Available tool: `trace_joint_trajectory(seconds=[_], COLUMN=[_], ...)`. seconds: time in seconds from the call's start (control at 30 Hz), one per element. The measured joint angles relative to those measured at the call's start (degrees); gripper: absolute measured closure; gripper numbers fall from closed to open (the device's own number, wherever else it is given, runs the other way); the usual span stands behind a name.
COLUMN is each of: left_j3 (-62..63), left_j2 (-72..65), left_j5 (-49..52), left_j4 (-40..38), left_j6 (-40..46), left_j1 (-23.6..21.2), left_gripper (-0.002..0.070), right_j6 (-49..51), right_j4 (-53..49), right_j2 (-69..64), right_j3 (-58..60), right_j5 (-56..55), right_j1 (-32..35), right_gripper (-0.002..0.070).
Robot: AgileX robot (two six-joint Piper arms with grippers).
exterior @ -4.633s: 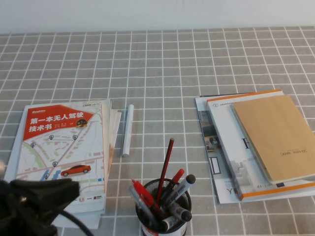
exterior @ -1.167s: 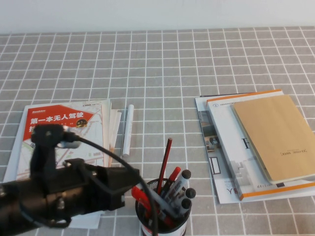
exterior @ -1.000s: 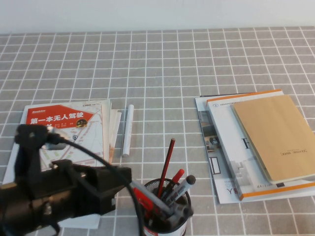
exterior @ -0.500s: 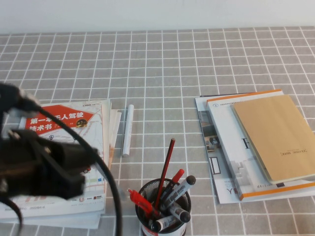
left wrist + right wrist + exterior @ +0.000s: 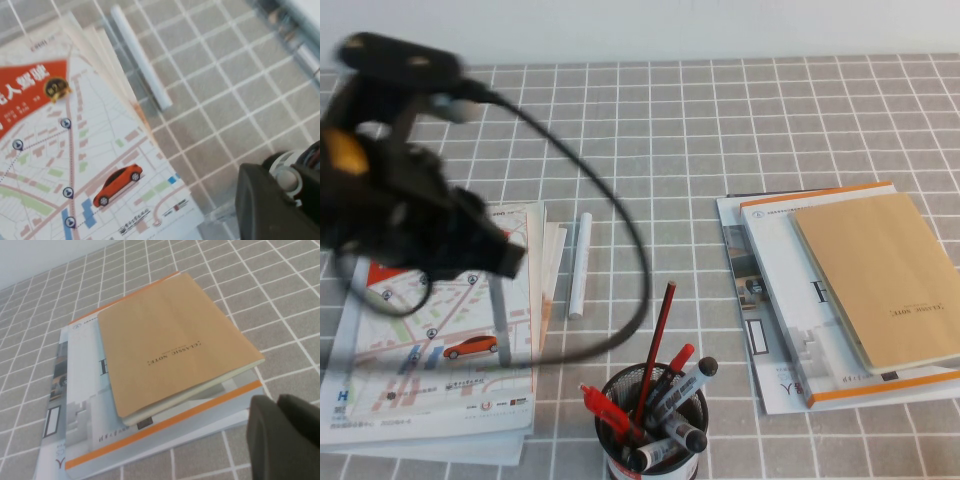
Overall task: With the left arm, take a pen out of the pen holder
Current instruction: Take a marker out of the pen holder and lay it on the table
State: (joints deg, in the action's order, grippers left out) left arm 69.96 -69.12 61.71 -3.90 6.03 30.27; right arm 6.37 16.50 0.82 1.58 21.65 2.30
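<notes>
aloft, left jaws above book (image 5: 430, 330), right near notebook (image 5: 170, 345).

A grey surface (image 5: 720, 130) with a white grid. On its left lies a pile of map-covered booklets (image 5: 420, 390), with a white tube (image 5: 580, 265) just beside it. A black mesh pen holder (image 5: 604, 425) stands at the near edge. A stack of books (image 5: 770, 330) lies at right.
</notes>
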Motion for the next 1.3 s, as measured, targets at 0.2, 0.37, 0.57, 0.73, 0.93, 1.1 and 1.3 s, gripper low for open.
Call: trace_joint_trajectory(seconds=[0.2,0.37,0.57,0.73,0.93,1.1,1.3], left_j3=[9.48,15.09,17.15,17.28,18.43,23.60,30.75], left_j2=[-10.75,-16.77,-22.29,-24.28,-26.97,-31.08,-37.16], left_j5=[4.78,4.19,-0.45,-6.03,-7.67,-4.59,1.36], left_j4=[2.86,3.44,3.44,3.44,2.29,2.53,2.53], left_j6=[0.84,1.17,1.17,1.17,-0.66,-1.45,-1.48], left_j1=[2.22,2.28,2.28,2.28,0.60,-0.20,0.00], left_gripper=[0.0616,0.0616,0.0617,0.0617,0.0617,0.0617,0.0617], right_j6=[0.00,0.00,0.00,0.00,0.00,0.00,0.00], right_j4=[0.00,0.00,0.00,0.00,0.00,0.00,0.00], right_j2=[0.00,0.00,0.00,0.00,0.00,0.00,0.00], right_j3=[0.00,0.00,0.00,0.00,0.00,0.00,0.00], right_j5=[0.00,0.00,0.00,0.00,0.00,0.00,0.00], right_j1=[0.00,0.00,0.00,0.00,0.00,0.00,0.00], right_gripper=[0.0689,0.0689,0.0688,0.0689,0.0689,0.0689,0.0689])
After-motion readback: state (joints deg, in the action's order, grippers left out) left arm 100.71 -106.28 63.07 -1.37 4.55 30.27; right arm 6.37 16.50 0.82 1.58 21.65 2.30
